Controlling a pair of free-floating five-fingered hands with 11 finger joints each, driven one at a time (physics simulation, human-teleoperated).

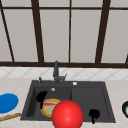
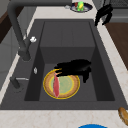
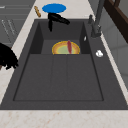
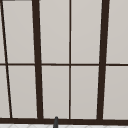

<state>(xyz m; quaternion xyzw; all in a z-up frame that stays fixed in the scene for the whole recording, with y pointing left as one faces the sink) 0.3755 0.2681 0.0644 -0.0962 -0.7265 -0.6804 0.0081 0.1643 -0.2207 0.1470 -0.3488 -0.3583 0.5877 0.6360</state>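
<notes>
The yellow-rimmed plate [image 2: 65, 86] lies flat in the sink's [image 2: 67, 32] left basin, bearing a red strip [image 2: 56, 85]. The left hand [image 2: 75, 67] hovers palm-down well above the plate, fingers [image 2: 62, 71] extended and slightly apart, holding nothing. The right hand [image 1: 94, 114] hangs at the sink's front right rim, fingers loosely drooping. A blue dish [image 1: 7, 102] sits on the bench beyond the left hand.

no readable text, no labels, no brand marks, no numbers, no signs on anything
</notes>
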